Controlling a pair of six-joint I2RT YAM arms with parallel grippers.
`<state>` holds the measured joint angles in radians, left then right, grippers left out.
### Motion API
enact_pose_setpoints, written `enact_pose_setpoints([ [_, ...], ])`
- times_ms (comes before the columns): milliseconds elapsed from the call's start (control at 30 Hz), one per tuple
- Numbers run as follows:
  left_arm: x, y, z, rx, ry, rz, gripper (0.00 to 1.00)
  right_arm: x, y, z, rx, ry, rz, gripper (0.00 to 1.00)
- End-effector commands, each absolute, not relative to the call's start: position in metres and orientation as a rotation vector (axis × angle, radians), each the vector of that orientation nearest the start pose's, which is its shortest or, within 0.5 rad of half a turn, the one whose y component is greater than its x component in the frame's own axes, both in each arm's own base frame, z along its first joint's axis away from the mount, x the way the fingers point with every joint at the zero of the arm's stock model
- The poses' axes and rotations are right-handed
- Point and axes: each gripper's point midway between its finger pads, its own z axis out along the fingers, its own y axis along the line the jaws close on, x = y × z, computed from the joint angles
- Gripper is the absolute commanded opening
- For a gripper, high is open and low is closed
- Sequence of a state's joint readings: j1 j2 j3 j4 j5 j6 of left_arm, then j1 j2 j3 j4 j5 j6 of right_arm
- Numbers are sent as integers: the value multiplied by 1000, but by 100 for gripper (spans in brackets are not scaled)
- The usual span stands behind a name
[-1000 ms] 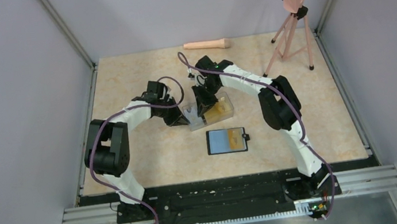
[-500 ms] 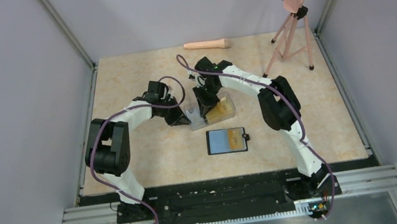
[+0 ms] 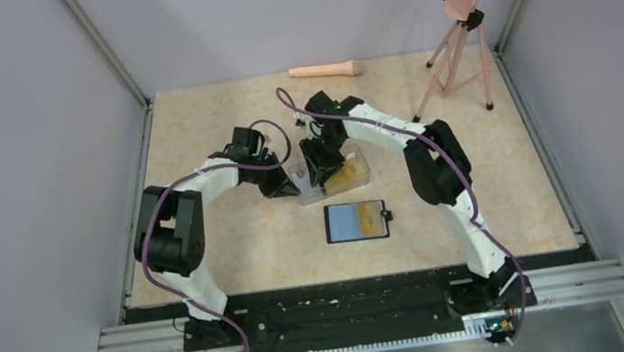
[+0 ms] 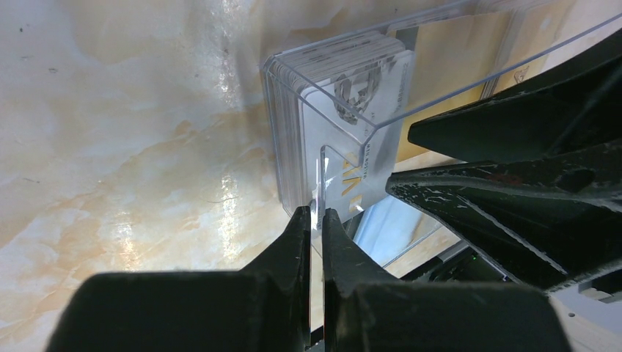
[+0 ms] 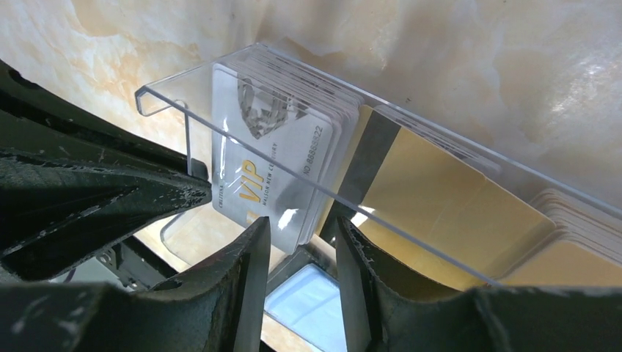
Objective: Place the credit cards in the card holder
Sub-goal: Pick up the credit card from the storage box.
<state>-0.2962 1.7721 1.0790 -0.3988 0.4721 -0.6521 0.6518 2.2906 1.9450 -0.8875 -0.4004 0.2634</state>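
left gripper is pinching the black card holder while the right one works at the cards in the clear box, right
Not quite. The left wrist view shows the left gripper shut on a wall of the clear box, not the card holder, which lies open and untouched. The right gripper does work at the credit cards in that box.

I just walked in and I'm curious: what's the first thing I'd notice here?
A clear box in the middle, packed with grey-white and yellow cards, draws the eye. The left tool pinches its wall, while the right tool stands open at the cards. An open black card holder lies just on its near side.
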Motion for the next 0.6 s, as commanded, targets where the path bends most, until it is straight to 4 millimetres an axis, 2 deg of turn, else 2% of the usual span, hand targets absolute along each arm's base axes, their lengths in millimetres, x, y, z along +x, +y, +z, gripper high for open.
enact_pose_setpoints([
  [0,313,-214,32,-294,2840,-909,5,332,371,49,-703,2849,823,36],
  [67,313,-214,32,-293,2841,-910,5,328,374,49,-707,2856,862,32],
  [200,312,-214,32,-292,2844,-906,5,327,377,55,-696,2846,895,3],
  [233,312,-214,32,-290,2845,-907,5,328,377,57,-694,2840,893,0],
  [567,311,-215,30,-287,2855,-903,5,334,369,76,-684,2801,805,0],
])
